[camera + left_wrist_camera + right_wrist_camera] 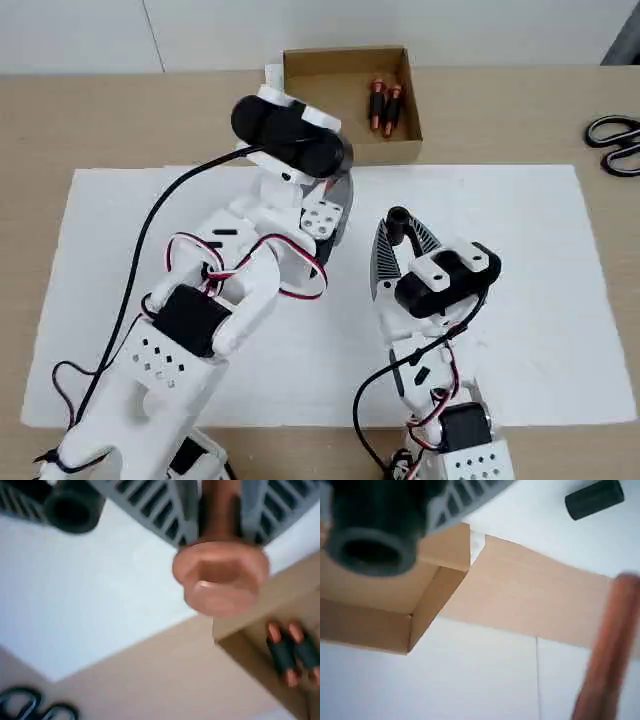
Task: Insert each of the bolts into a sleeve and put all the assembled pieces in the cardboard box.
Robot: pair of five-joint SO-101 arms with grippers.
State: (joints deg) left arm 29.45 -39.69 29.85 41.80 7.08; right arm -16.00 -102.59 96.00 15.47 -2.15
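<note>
Flanged copper bolt [220, 575], tubular black sleeve [375, 525]

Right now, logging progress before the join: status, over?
Left gripper shut on bolt. Right gripper shut on sleeve. Two assembled pieces in cardboard box. Nothing between bolt and sleeve.

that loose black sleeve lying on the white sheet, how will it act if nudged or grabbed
The sleeve is a round tube lying on its side, so a sideways nudge would probably roll it across the flat white sheet. The matching sleeve held nearby shows a hollow bore, so it is likely light.
</note>
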